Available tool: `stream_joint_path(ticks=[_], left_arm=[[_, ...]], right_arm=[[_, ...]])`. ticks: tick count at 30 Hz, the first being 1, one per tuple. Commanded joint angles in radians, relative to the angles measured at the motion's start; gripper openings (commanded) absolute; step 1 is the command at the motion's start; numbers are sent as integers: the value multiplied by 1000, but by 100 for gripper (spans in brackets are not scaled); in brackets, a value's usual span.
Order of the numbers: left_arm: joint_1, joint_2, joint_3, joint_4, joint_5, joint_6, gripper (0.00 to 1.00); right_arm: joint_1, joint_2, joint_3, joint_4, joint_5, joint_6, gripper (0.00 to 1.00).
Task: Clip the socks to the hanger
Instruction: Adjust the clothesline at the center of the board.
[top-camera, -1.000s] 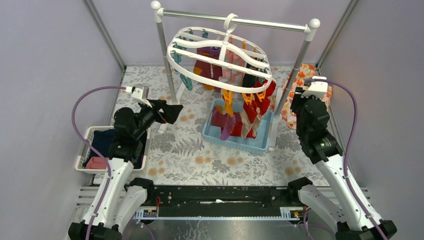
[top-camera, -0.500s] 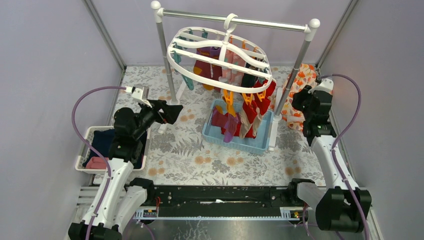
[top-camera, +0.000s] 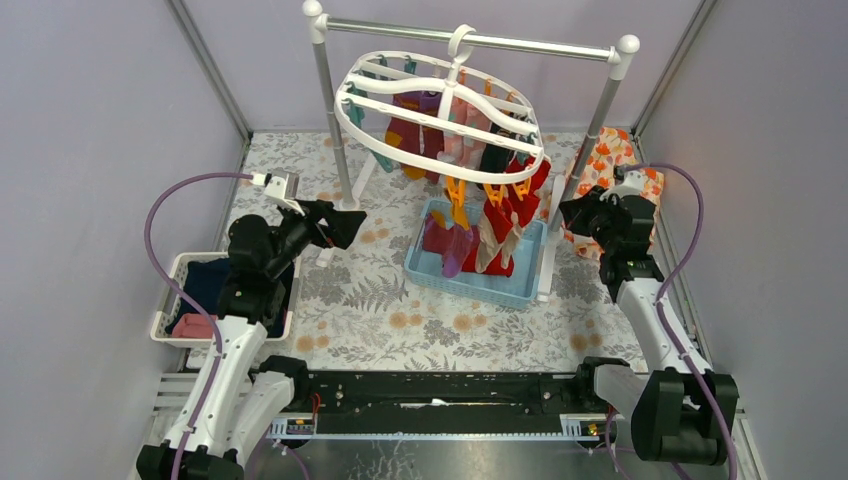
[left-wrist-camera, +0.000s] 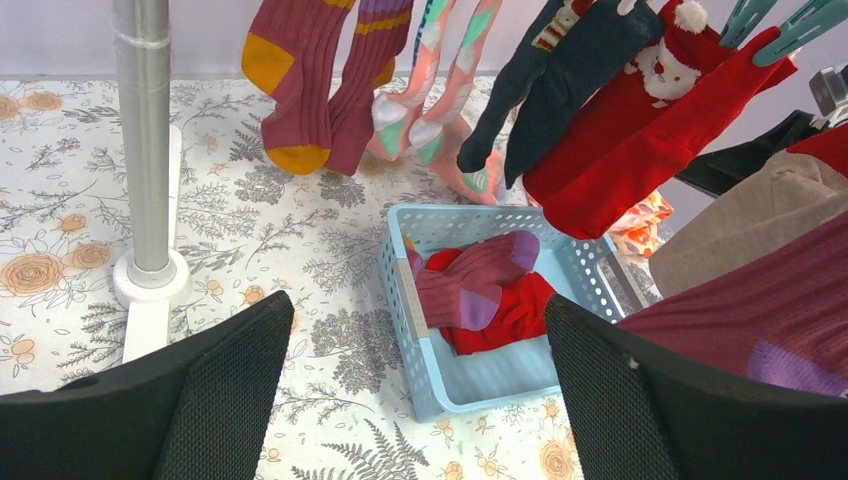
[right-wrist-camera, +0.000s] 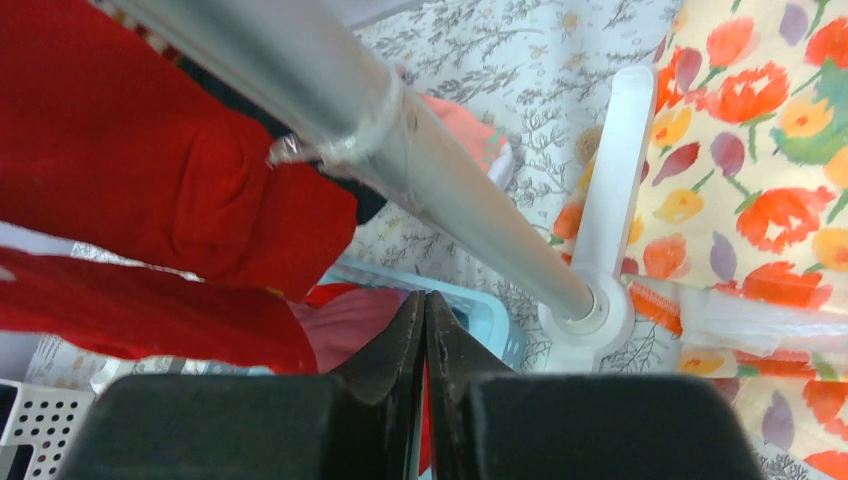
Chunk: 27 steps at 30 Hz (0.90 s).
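I see the hanger (top-camera: 441, 121), a white oval frame with crossbars, hanging by its top hook. Clipped socks dangle toes-down from it: a maroon pair (left-wrist-camera: 320, 90), a pink pair (left-wrist-camera: 440, 120), navy ones (left-wrist-camera: 545, 90), and red ones (left-wrist-camera: 640, 170) held by teal clips (left-wrist-camera: 800, 25). More red and maroon socks (left-wrist-camera: 480, 295) lie heaped in the blue basket (left-wrist-camera: 420, 370) below.
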Motion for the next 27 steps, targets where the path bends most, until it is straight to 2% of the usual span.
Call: stream_joint_path(ticks=[1, 6, 10, 15, 27], left_arm=[[0, 3, -9, -8, 21, 9, 99], [0, 4, -15, 7, 32, -1, 99], [0, 6, -19, 16, 42, -8, 99], [0, 20, -18, 34, 61, -22, 99], [0, 42, -31, 97, 125, -60, 99]], right_arm=[[1, -25, -31, 67, -32, 22, 6], [1, 98, 24, 145, -22, 31, 7], [-2, 186, 95, 140, 79, 5, 8], [-23, 256, 174, 144, 123, -22, 9], [-108, 430, 319, 173, 125, -53, 13]])
